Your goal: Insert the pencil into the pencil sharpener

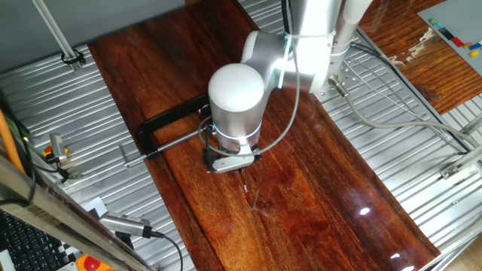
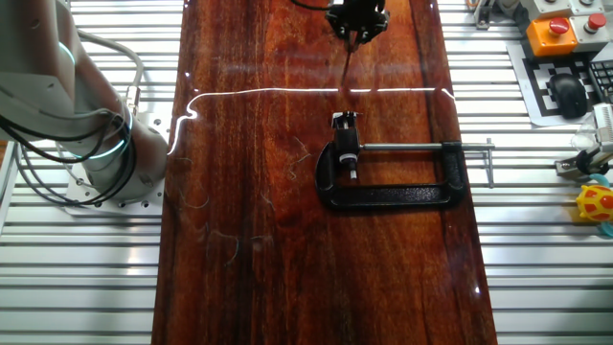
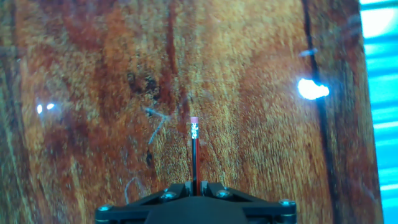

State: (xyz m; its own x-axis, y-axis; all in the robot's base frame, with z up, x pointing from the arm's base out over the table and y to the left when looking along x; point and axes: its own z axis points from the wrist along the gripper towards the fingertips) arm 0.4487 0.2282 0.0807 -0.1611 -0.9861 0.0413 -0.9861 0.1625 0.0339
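My gripper is shut on the pencil, a thin dark reddish stick that points away from the fingers and ends in a pale pink tip. In the other fixed view the gripper hangs over the far end of the wooden board, with the pencil pointing down at the wood. The pencil sharpener, a tiny white block, sits in the jaw of the black C-clamp, well apart from the pencil. In one fixed view the gripper is below the arm's white wrist, and the sharpener is hidden behind the arm.
The clamp's grey rod runs right toward the board edge. The clamp shows in both fixed views. The wooden board lies on a slatted metal table. The robot base stands left; a button box and a yellow toy are right.
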